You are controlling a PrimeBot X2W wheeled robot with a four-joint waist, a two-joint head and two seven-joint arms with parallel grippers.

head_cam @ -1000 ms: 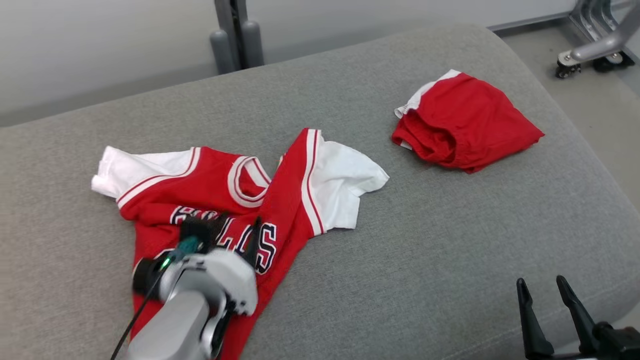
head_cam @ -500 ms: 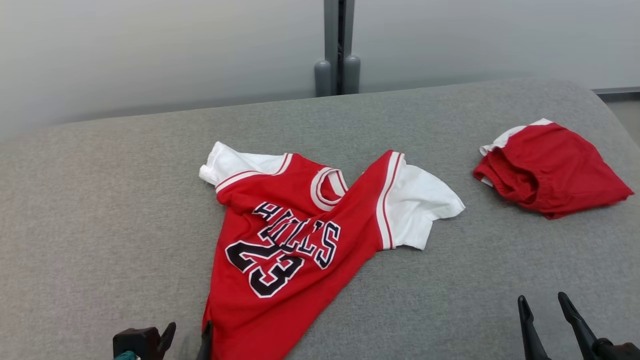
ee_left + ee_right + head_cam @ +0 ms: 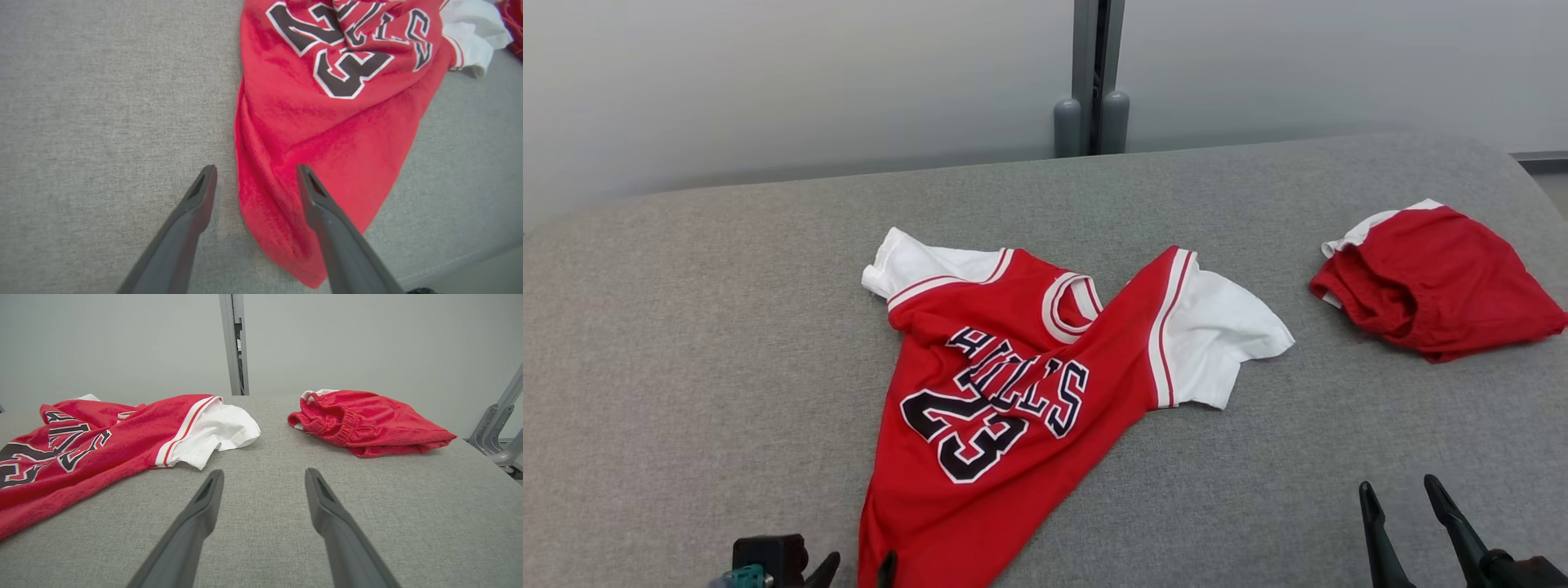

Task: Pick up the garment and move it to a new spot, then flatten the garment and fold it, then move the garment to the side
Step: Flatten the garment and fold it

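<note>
Now the hem of the garment (image 3: 1013, 392) is bracketed by the spread left gripper (image 3: 256, 167) at the front edge of the surface (image 3: 686, 367).

the garment (image 3: 1013, 392) lies on the cushion (image 3: 686, 367), near its middle. the smaller cloth piece (image 3: 1437, 282) lies well apart to the garment's right, by the cushion's right edge. the left tool (image 3: 860, 559) is at the garment's near hem, and the right tool (image 3: 1398, 486) is at front right. a post (image 3: 1094, 73) stands behind the cushion.
</note>
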